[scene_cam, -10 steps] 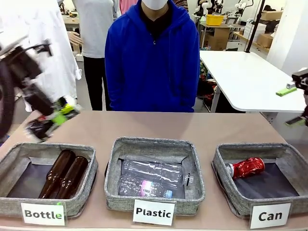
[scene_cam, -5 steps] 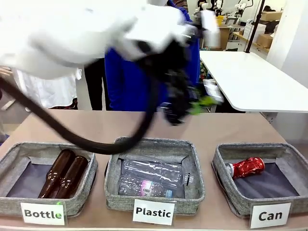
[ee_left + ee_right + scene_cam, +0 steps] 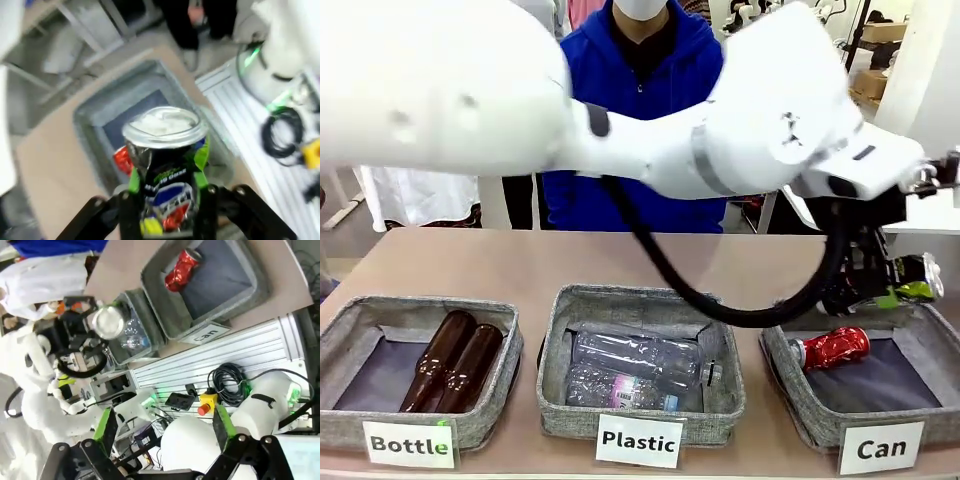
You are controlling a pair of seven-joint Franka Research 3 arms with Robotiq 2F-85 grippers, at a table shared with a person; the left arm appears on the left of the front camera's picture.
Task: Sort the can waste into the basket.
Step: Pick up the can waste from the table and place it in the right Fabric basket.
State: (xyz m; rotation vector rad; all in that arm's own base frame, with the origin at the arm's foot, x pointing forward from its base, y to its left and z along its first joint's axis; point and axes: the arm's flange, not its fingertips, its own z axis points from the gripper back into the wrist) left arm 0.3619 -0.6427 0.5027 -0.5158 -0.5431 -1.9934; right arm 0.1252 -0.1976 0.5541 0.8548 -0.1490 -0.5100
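Note:
My left gripper (image 3: 895, 285) has reached across to the right and is shut on the dark blue-black can (image 3: 918, 268), holding it just above the far edge of the grey "Can" basket (image 3: 790, 385). In the left wrist view the can (image 3: 167, 165) sits upright between the green pads, silver top toward the camera, with the basket (image 3: 95, 112) below. The red can (image 3: 832, 347) lies on its side in that basket's back left part. My right gripper (image 3: 165, 432) is open and empty, looking down on the basket (image 3: 250, 287), the red can (image 3: 181, 270) and the held can (image 3: 107, 322).
The "Plastic" basket (image 3: 560, 400) in the middle holds clear bottles, and the "Bottle" basket (image 3: 340, 345) on the left holds two brown bottles. A person in a blue hoodie (image 3: 650, 60) stands behind the table. The left arm (image 3: 620, 130) spans most of the table.
The left arm swept from the far left across the table to the right with the dark can, and now holds it over the Can basket.

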